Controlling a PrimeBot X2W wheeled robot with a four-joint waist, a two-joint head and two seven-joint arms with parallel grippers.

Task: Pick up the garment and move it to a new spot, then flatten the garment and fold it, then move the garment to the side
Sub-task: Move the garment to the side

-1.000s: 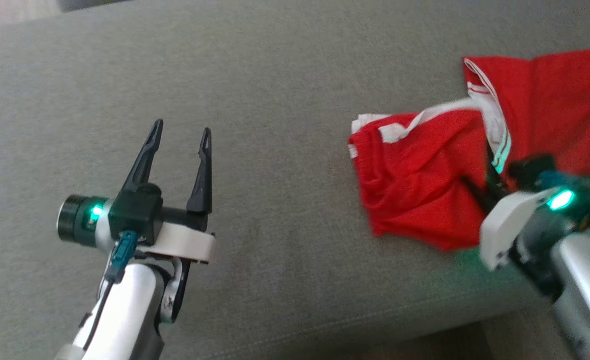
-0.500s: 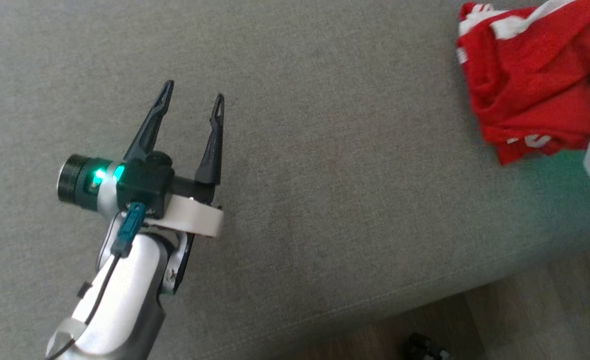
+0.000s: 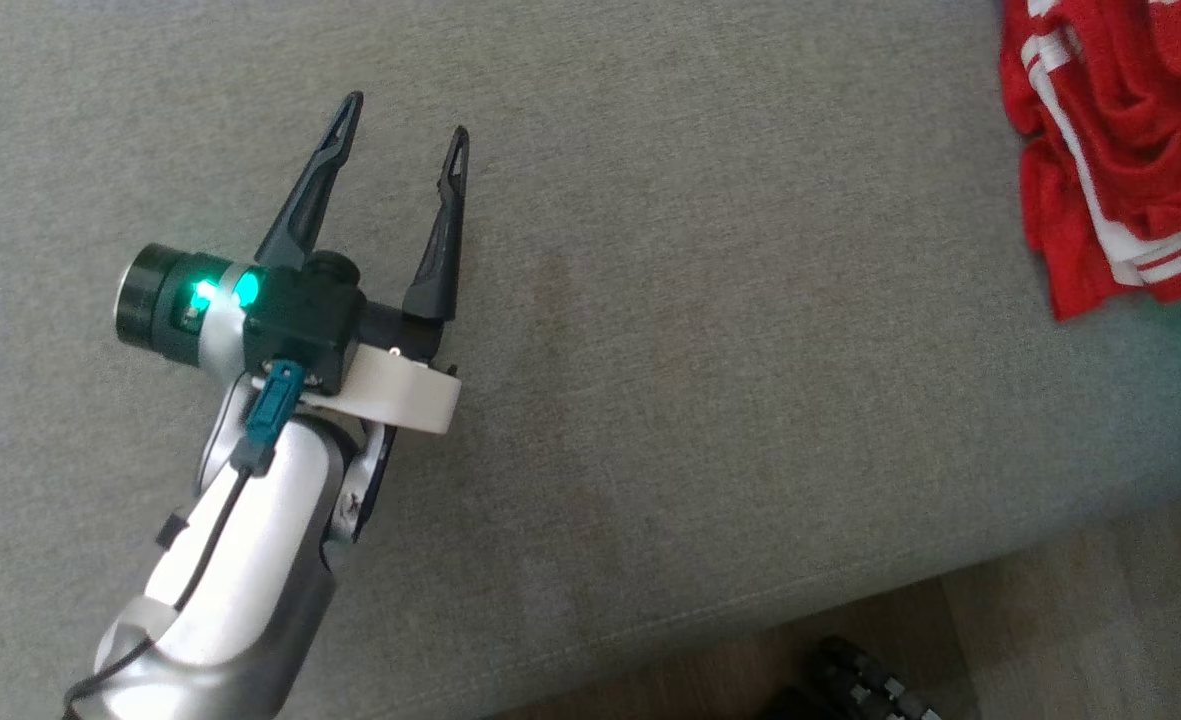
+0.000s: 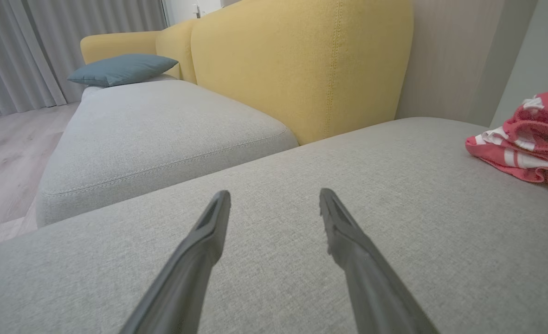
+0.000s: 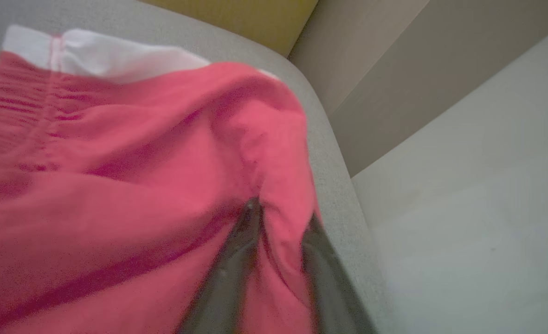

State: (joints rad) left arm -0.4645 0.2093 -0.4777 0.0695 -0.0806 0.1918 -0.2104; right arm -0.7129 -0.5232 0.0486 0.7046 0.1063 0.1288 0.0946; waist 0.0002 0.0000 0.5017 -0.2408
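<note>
The red garment (image 3: 1120, 150) sits folded at the far right end of the grey cushion (image 3: 700, 350), white stripes showing in the folds. In the right wrist view the right gripper (image 5: 280, 213) is letting go of a fold of the cloth between its two dark fingers, close to the cushion's right edge. The left gripper (image 3: 407, 115) hovers over the cushion's left half with its fingers spread and nothing between them, well apart from the cloth.

From where I stand this looks like the moment of letting go. To do it well, the fingers should open and let go of the fold, leaving the cloth lying on the cushion, so no trailing hem drags or slips over the right edge. The cloth is already set down on the cushion and being folded.

A second ago part of the garment lay spread flat; now it is all folded over onto itself in a stack. The head camera has turned a little too, but the cloth's shift toward the picture's corner is largely the right gripper moving it.
</note>
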